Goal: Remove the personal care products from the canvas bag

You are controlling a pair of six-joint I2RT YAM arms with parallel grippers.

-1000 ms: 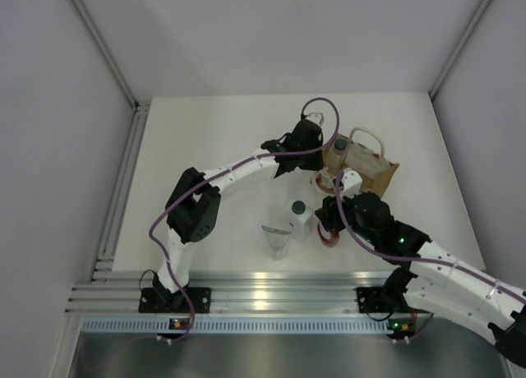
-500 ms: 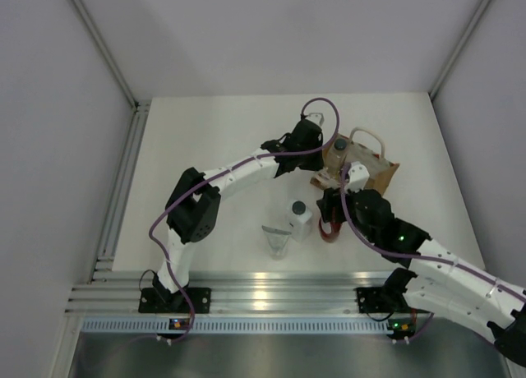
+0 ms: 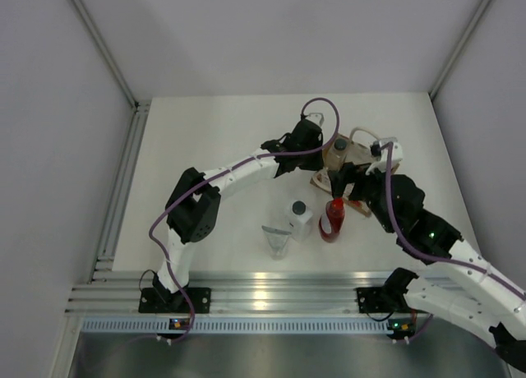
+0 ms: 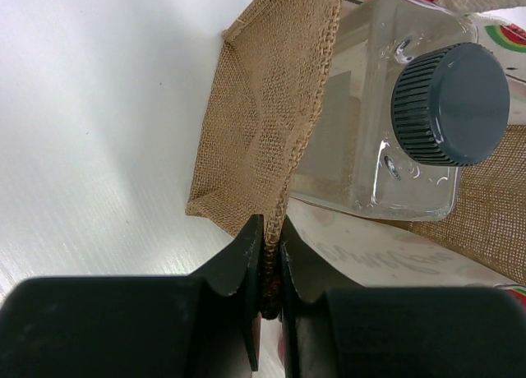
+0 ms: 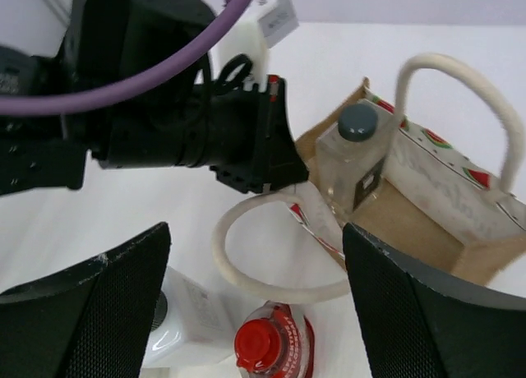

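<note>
The left pincer [image 4: 269, 267] was squeezed shut on the rough brown edge of the bag [image 4: 263, 123], right at its open mouth, and the cloth was pinched tight between its two black tips. Just beside that pinch, the clear bottle [image 4: 394, 123] with the dark grey cap sat half inside the bag's mouth, and its cap end poked out past the cloth. The side of the bag under the bottle was white with red and green prints on it. The right pincer [image 5: 255, 230] was wide apart and held nothing. Its two big dark fingers [image 5: 107, 312] hung on either side, above the things, and touched none of them. Down between them stood the red bottle [image 5: 267, 345], up on its bottom with its red cap on top. The white bottle [image 5: 189, 324] stood just to the left of it in that view. A white rope handle [image 5: 226, 230] of the bag lay in a loop on the table [image 3: 222, 148], between the red bottle and the bag's mouth. The other handle stuck up in an arch over the far side of the bag. From the camera up high, the red bottle and the white bottle stood near each other in front of the bag. The grey pouch [image 3: 278, 240] was just beside the white bottle, closer to the arms' bases. The right arm hid much of the bag in that view.
</note>
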